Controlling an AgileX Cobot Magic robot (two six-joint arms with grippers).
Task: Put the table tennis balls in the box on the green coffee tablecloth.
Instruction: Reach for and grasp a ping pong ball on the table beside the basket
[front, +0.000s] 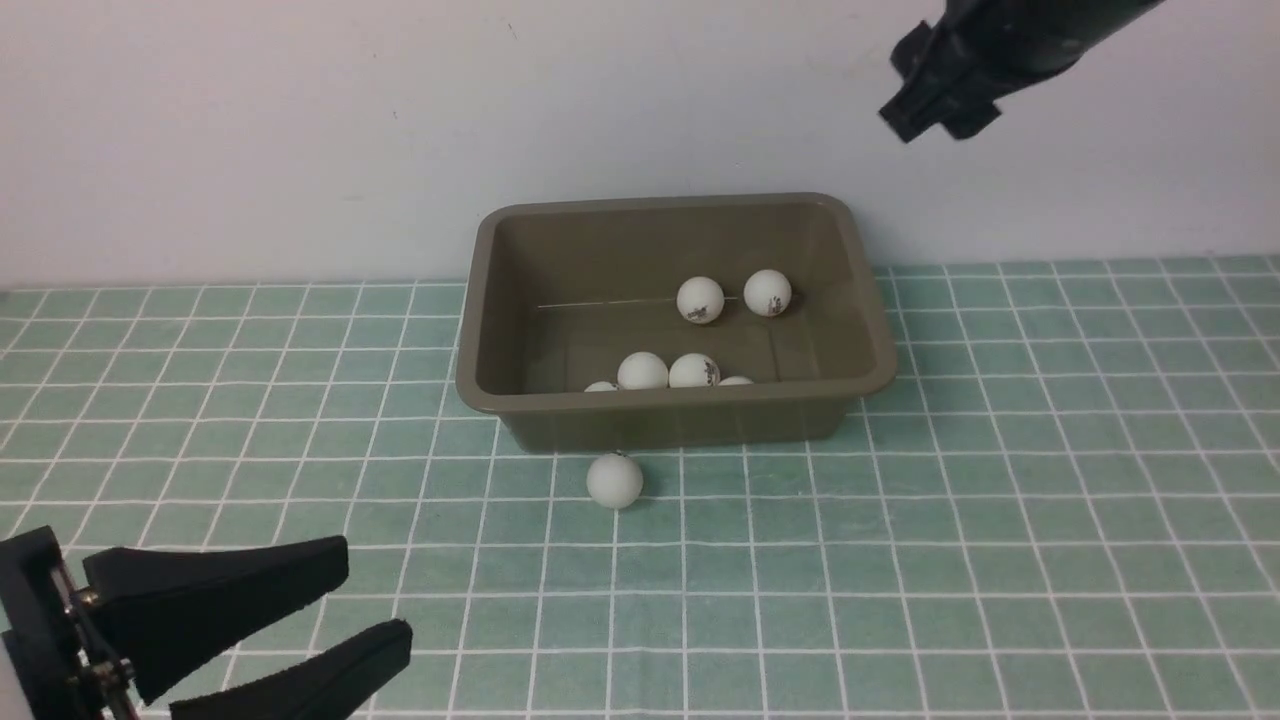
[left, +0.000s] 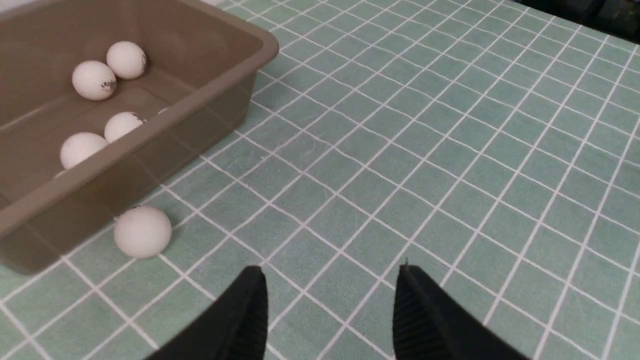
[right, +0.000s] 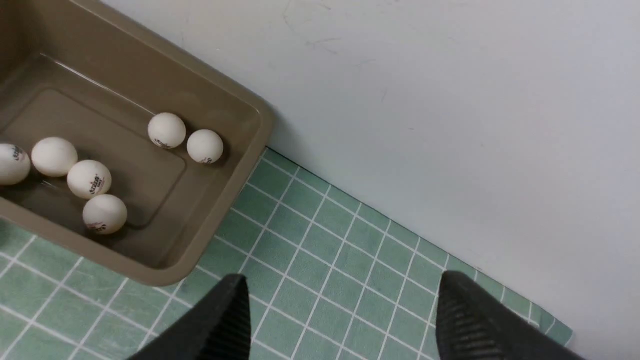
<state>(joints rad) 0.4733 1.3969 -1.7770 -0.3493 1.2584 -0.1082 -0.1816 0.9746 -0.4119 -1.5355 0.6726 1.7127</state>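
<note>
"Table tennis balls: how many, and where?"
"Seven matte white spheres, some with a small dark logo. Six lie inside the box, one olive-brown plastic tub with rounded corners. The seventh ball sits on the green coffee tablecloth, just beside the box's near wall."
"And the two grippers?"
"Left gripper well above the gridded cloth, right gripper raised high; both open, holding nothing."
</note>
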